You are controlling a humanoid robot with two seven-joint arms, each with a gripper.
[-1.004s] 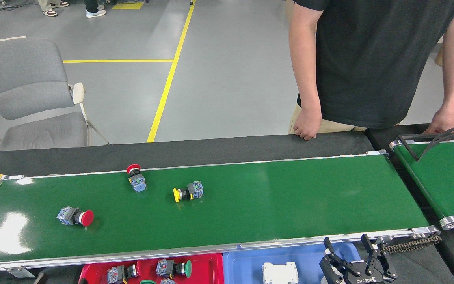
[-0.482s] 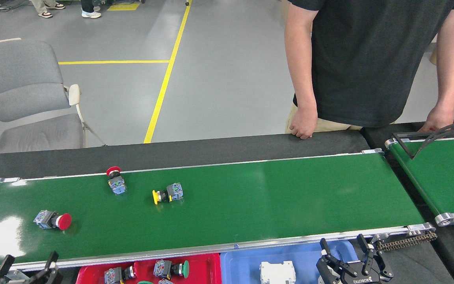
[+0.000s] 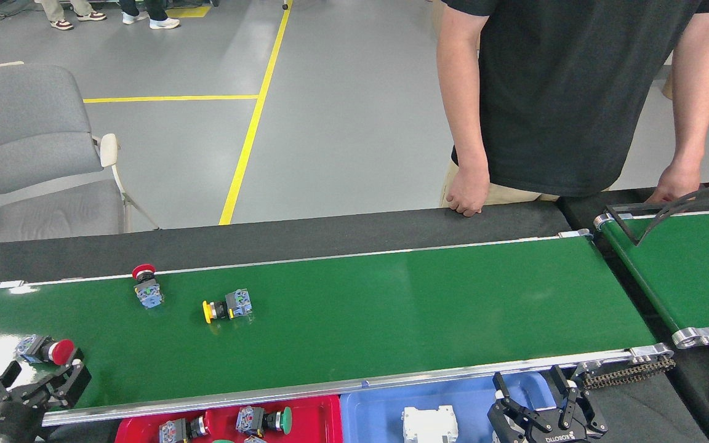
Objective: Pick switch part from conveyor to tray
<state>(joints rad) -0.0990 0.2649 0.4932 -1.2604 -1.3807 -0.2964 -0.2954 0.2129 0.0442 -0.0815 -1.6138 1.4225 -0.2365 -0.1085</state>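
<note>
Lying on its side at the lower left of the frame, the red-capped switch part (image 3: pixel 44 351) rests on the glossy green conveyor (image 3: pixel 360 314), just above the left gripper (image 3: pixel 40 383), whose fingers are spread and hold nothing. The step in hand looks like the approach to a pick. Next the jaws must straddle the part's body and close, then carry it to the red tray (image 3: pixel 317 418) at the bottom edge, while the right gripper (image 3: pixel 542 400), fingers spread too, hangs idle by the blue bin (image 3: pixel 373 409).

- Only legible lettering: white "ROBOTIQ" brand mark, seen upside down, printed on the black body of the right gripper (image 3: pixel 544 411) at the bottom edge of the head view.
- Nothing readable on the switch parts, trays or conveyor; any markings there too small to make out.
</note>
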